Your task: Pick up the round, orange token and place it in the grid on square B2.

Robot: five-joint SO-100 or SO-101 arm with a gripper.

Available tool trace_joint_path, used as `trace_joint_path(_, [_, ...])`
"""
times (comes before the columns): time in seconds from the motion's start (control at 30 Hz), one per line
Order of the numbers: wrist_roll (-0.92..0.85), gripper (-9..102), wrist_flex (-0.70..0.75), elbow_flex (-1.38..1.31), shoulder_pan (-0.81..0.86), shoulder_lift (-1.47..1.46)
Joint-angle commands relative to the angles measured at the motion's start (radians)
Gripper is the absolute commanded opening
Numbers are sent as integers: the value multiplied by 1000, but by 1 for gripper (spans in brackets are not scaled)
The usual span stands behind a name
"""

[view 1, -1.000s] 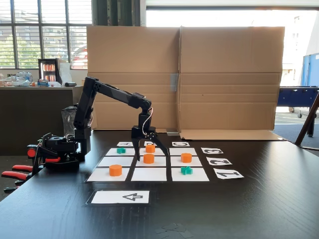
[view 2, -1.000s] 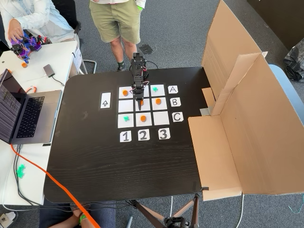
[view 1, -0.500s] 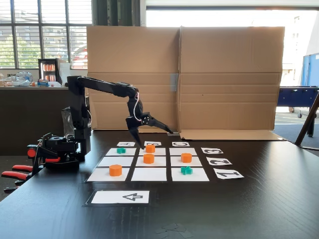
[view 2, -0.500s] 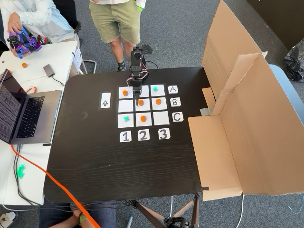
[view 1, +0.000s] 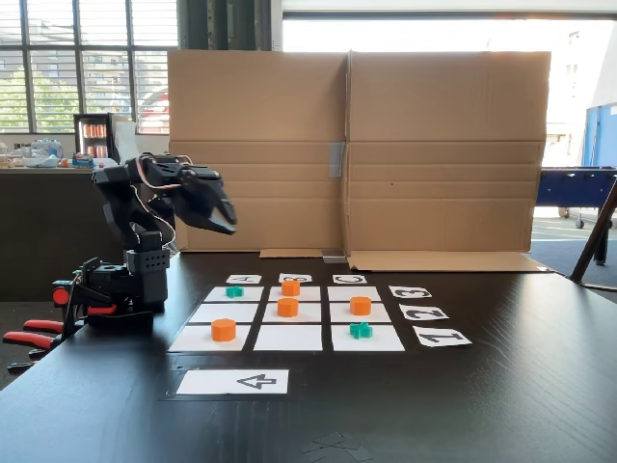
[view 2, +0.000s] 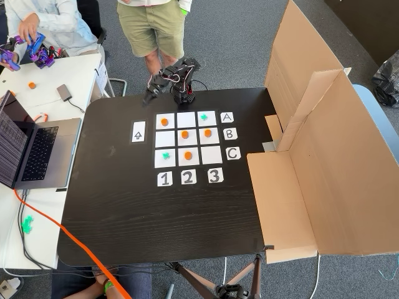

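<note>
Four orange tokens stand on the grid (view 1: 287, 338) (view 2: 186, 118). One token (view 1: 287, 307) (view 2: 184, 134) sits upright on the middle cell, square B2 (view 1: 306, 314) (view 2: 191, 141). The others (view 1: 224, 330) (view 1: 290, 287) (view 1: 361, 305) rest on outer cells. My gripper (view 1: 229, 224) (view 2: 148, 99) hangs in the air at the left in a fixed view, folded back over the arm's base, well away from the grid. Its fingers look closed together and carry nothing.
Two green cross tokens (view 1: 234, 291) (view 1: 361, 330) lie on outer cells. An arrow sheet (view 1: 234, 382) lies in front of the grid. A cardboard wall (view 1: 357, 154) stands behind. A person (view 2: 153, 25) stands by the table's far edge; a laptop (view 2: 31, 149) sits on a side table.
The arm drew back from above the grid's middle, lifted, and folded over its base. The gripper, spread open half a second ago, now looks closed. An orange token stays on the middle cell.
</note>
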Motion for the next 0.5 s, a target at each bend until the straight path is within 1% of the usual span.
trace_joint_path(0.0, [-9,-1,-57,120,224,161])
trace_joint_path(0.17, [-11,-1,-80,379,538,465])
trace_joint_path(0.23, [-15,-1,-49,468,632,606])
trace_joint_path(0.27, [-20,-1,-11,499,673,672])
trace_joint_path(0.37, [-29,-1,14,532,756,689])
trace_joint_path(0.47, [-29,-1,21,565,788,689])
